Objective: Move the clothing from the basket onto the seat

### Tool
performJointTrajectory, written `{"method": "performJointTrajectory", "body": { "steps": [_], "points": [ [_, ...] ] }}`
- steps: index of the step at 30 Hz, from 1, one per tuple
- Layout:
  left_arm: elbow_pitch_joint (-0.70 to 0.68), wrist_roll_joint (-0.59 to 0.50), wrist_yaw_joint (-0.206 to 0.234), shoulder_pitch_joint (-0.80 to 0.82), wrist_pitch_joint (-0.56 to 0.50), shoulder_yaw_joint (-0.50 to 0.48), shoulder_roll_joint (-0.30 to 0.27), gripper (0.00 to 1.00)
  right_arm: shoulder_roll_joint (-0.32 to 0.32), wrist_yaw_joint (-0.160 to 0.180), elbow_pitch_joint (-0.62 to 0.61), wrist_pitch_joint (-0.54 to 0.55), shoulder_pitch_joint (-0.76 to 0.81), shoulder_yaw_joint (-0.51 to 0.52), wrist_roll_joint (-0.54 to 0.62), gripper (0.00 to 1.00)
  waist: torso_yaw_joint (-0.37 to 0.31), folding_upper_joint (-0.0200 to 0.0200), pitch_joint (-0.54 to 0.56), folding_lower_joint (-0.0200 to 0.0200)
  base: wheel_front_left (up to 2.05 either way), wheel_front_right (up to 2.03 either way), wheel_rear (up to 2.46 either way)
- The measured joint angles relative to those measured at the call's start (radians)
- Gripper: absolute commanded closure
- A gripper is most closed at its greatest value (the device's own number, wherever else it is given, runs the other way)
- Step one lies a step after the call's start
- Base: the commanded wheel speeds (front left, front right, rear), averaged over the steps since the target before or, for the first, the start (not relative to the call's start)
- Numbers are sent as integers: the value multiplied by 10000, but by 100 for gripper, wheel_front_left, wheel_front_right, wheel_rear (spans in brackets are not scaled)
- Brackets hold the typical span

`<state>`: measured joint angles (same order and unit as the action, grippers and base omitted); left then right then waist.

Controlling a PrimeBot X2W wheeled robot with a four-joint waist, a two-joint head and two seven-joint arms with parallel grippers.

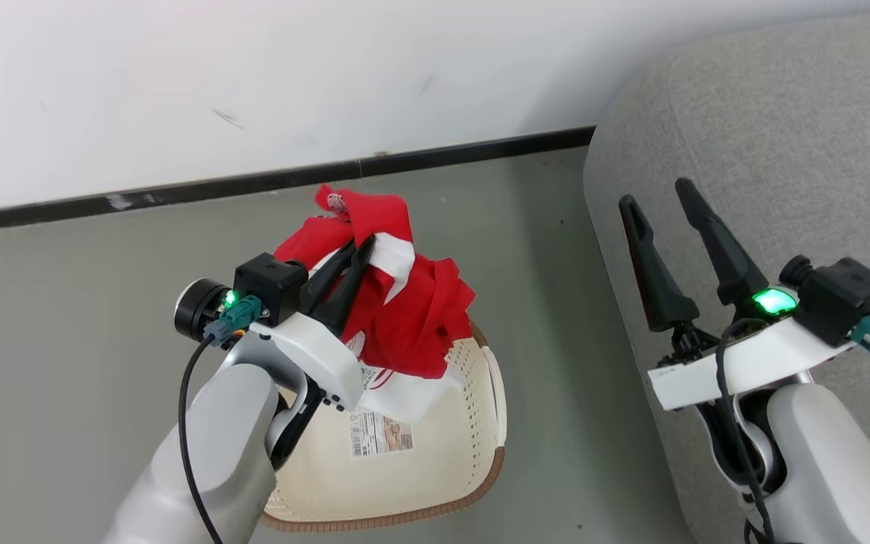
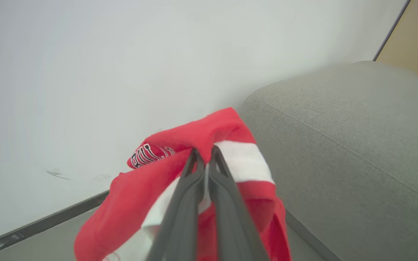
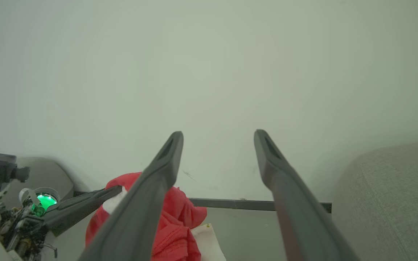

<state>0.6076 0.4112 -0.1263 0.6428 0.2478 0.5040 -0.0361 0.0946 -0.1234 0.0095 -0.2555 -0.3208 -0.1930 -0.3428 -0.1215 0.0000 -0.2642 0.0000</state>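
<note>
Evidently the left gripper (image 1: 358, 253) is clamped on the clothing (image 1: 412, 325), a bunched red bundle hanging just above the basket (image 1: 435, 476), its lowest folds seemingly reaching inside the rim. The right gripper (image 1: 655, 195), fingers apart and empty, hovers right of the basket against the seat (image 1: 767, 136). The fabric looks thin, light and limp; it will likely drape and slip, so pinching a gathered fold seems safest.

Holds left tool (image 1: 359, 245) pinched shut (forearm (image 1: 208, 446) angled up) and right tool (image 1: 654, 193) spread wide, fingers (image 1: 716, 238) pointing up.
</note>
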Motion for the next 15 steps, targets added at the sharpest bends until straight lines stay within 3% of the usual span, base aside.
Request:
{"method": "performJointTrajectory", "body": {
  "steps": [15],
  "points": [
    [-1026, 571, 0, -206, -50, 184, -4, 100, 180, 0, 303, 0, 870, -383, -178, 0, 334, 0, 1167, 0, 0, 0, 0]
  ]
}}
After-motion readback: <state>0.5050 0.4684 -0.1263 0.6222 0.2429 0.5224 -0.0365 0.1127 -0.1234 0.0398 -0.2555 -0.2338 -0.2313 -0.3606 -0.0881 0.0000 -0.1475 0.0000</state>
